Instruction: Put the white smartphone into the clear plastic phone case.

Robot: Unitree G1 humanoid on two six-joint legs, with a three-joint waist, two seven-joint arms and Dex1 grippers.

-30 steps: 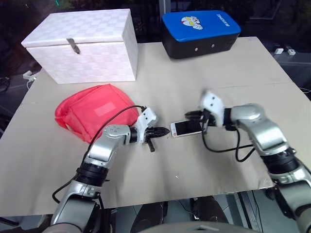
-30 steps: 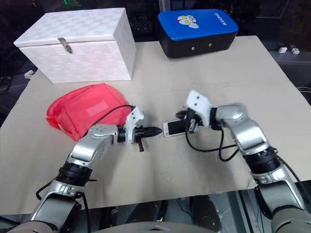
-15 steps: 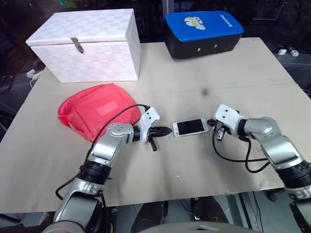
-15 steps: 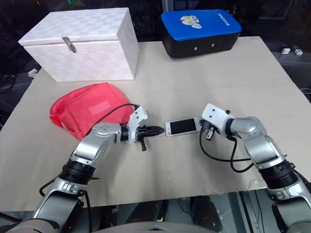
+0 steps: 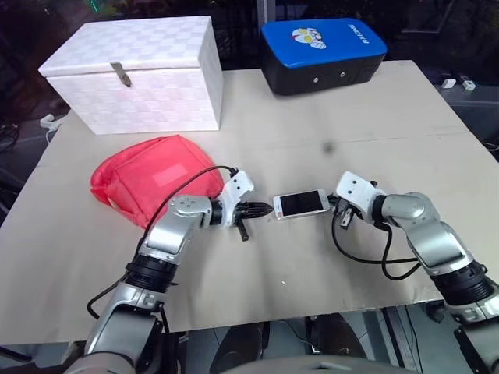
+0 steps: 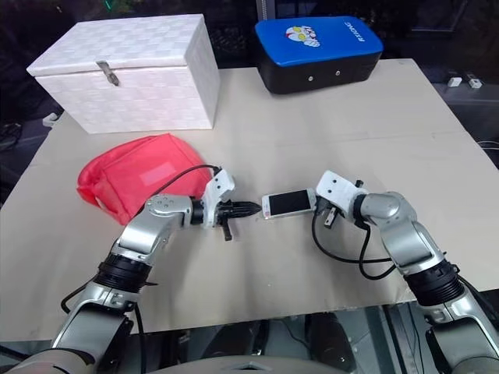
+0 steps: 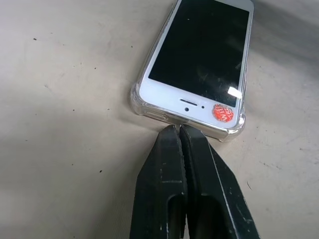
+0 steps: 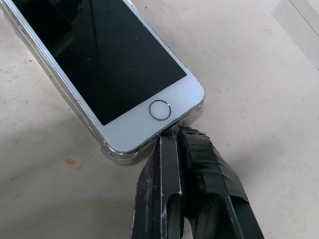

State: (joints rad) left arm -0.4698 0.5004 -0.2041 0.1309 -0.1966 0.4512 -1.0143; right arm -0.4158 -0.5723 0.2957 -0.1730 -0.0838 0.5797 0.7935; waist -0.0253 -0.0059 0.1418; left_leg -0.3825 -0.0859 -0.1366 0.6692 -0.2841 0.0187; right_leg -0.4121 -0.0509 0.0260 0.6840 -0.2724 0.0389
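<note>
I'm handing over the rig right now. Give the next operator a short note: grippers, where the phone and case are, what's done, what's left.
Left gripper: shut, holding nothing, tips at the phone's earpiece end.
Right gripper: shut, holding nothing, tips at the home-button end.
White smartphone: flat on the table, screen up, between the two grippers.
Clear plastic phone case: around the phone; its rim shows at both ends.
Done: phone appears to sit in the case.
Left: check that all corners are seated, then back both grippers away.

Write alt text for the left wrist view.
A white phone lies screen up in a clear case on a beige table. The shut left gripper points at the case's near end, at or just short of its rim.
</note>
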